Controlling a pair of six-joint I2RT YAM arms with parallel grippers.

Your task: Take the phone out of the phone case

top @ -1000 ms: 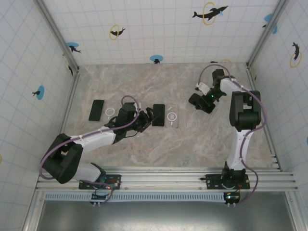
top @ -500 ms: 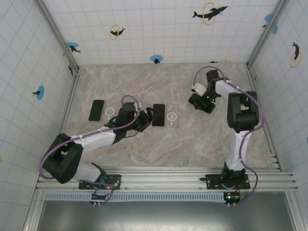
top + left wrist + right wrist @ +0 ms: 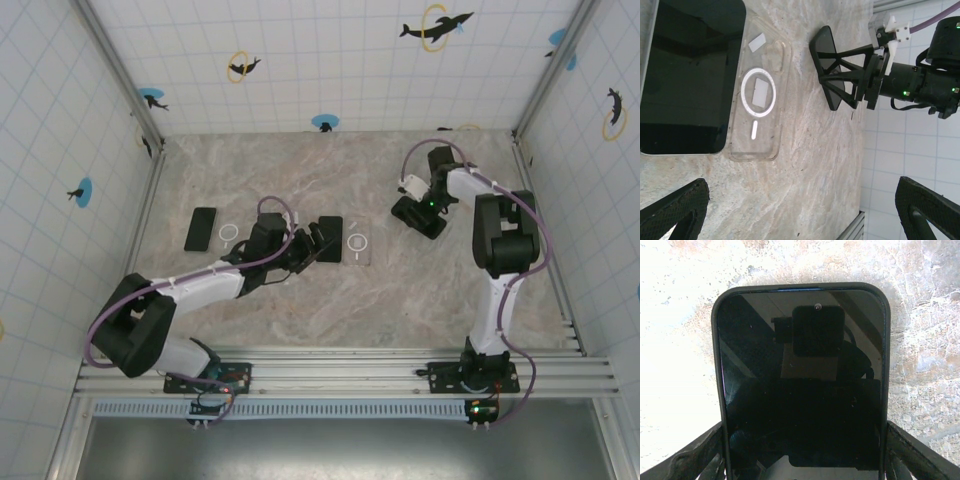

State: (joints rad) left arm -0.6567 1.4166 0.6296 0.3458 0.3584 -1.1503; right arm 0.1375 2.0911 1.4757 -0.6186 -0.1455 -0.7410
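We record the counter (image 3: 300, 300) as marbled beige with grey veining. Ahead of the left gripper (image 3: 805, 210), whose fingertips are black and cross-hatched, the bare phone (image 3: 687, 75) has a glossy black screen. Beside it, the clear case (image 3: 760, 95) is transparent with a white ring, a white bar and two white patches. At the right gripper (image 3: 802, 460), the cased phone (image 3: 802, 385) is black within a black rim. We note that the arms (image 3: 200, 285) have white links and black joints, with purple cables (image 3: 90, 335). The walls (image 3: 330, 60) are white tile with pale blue grid lines, black dolphins, blue discs and yellow rings.
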